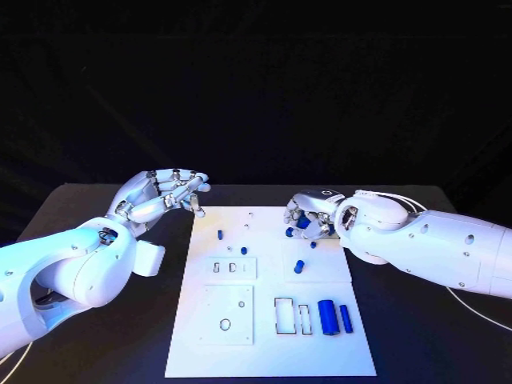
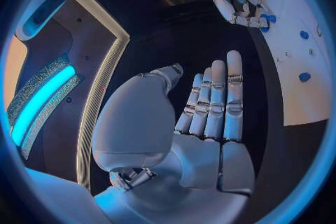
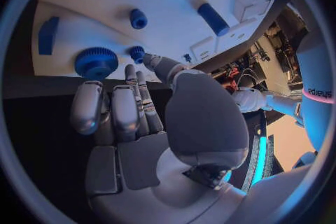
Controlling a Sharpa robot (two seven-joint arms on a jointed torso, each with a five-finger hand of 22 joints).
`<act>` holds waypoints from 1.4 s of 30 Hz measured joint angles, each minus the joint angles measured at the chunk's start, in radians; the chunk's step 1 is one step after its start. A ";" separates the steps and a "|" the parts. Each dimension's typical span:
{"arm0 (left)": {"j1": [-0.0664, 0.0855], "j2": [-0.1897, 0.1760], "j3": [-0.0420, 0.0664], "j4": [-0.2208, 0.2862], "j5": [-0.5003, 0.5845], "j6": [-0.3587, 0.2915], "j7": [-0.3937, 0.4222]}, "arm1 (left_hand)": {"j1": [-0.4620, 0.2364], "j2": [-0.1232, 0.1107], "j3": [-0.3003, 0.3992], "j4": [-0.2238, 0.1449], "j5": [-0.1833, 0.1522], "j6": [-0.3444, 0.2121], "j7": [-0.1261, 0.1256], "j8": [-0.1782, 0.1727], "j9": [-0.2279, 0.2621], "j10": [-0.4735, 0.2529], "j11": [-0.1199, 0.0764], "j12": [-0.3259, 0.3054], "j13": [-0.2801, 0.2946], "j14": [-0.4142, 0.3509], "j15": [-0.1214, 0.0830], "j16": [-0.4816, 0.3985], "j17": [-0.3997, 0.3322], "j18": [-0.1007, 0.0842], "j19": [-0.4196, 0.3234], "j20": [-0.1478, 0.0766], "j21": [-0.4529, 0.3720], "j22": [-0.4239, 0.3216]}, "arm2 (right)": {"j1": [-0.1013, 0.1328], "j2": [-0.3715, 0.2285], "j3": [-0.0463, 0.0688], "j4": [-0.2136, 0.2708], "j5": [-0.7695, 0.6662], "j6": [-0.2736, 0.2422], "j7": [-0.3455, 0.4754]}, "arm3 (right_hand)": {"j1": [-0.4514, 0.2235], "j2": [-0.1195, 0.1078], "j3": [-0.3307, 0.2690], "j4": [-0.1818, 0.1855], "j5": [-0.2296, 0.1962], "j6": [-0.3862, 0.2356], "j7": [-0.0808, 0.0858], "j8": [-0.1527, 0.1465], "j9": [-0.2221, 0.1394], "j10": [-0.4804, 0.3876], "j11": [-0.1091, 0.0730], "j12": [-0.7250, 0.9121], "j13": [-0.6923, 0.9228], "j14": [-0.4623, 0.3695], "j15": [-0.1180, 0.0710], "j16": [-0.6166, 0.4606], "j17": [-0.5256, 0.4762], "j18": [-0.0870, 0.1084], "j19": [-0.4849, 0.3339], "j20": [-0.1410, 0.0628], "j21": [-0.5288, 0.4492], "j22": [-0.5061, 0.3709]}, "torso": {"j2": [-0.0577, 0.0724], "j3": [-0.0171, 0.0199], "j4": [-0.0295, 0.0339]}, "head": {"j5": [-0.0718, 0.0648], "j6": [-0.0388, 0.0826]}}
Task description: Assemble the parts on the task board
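Note:
The white task board lies in the middle of the table. Small blue pegs stand on its far half. A blue cylinder and a blue bar lie near its right edge. My right hand hangs over the far right corner. In the right wrist view its fingertips reach a blue gear and a small blue peg; whether they pinch the peg is unclear. My left hand hovers beside the far left corner, its fingers partly curled and holding nothing.
The board has a small plate with slots, a larger plate with holes and rectangular frames. Black table surrounds it. A white cable runs under my right arm.

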 measured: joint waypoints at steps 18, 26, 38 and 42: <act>0.006 -0.004 0.000 0.009 -0.001 0.007 0.000 | 0.000 0.000 0.003 -0.003 0.000 0.000 0.000 0.000 0.002 0.000 0.000 0.000 0.000 -0.004 -0.003 0.005 0.001 0.000 0.000 0.000 0.005 0.003 | -0.001 0.014 -0.002 -0.018 -0.003 0.020 -0.010 | 0.001 0.001 0.009 0.009 0.000 0.013 -0.004 0.007 0.008 0.017 -0.005 0.004 0.005 0.000 0.000 0.008 0.004 0.001 0.003 -0.003 0.004 0.010 | 0.005 -0.0006 -0.0003 | 0.003 -0.009; 0.006 -0.005 0.000 0.010 -0.001 0.011 0.000 | 0.000 0.000 0.003 -0.003 0.000 0.000 0.000 0.000 0.002 0.000 0.000 0.000 0.000 -0.004 -0.003 0.005 0.002 0.000 -0.004 -0.004 0.005 0.004 | -0.001 0.015 -0.002 -0.019 -0.006 0.030 -0.012 | 0.001 0.001 0.010 0.010 0.000 0.013 -0.004 0.007 0.010 0.018 -0.004 0.004 0.005 0.000 0.000 0.012 0.004 0.002 0.003 -0.003 0.004 0.010 | 0.006 -0.0006 -0.0005 | 0.003 -0.013; 0.007 -0.004 0.000 0.009 0.000 0.017 0.000 | 0.000 0.000 0.006 -0.006 0.000 0.000 0.000 0.000 0.003 0.000 0.000 0.000 0.001 -0.004 -0.003 0.005 0.004 0.000 -0.006 -0.001 0.009 0.006 | -0.003 0.021 -0.003 -0.016 -0.009 0.028 -0.012 | 0.001 0.001 0.006 0.020 -0.006 0.013 -0.004 0.007 0.016 0.026 -0.006 0.004 0.006 0.000 0.000 0.012 0.003 0.002 0.003 -0.003 0.004 0.009 | 0.007 -0.0006 -0.0002 | 0.003 -0.013; 0.007 -0.004 0.001 0.009 0.000 0.019 0.000 | 0.000 0.000 0.006 -0.006 0.000 0.000 0.000 0.000 0.003 0.000 0.000 0.000 0.001 -0.004 -0.003 0.005 0.004 0.000 -0.006 -0.001 0.013 0.008 | -0.003 0.027 -0.003 -0.017 -0.009 0.027 -0.012 | -0.002 -0.002 0.005 0.026 -0.006 0.013 -0.004 0.007 0.017 0.026 -0.006 0.004 0.007 0.000 0.000 0.012 0.001 0.002 0.003 -0.003 0.004 0.008 | 0.007 -0.0007 0.0000 | 0.004 -0.014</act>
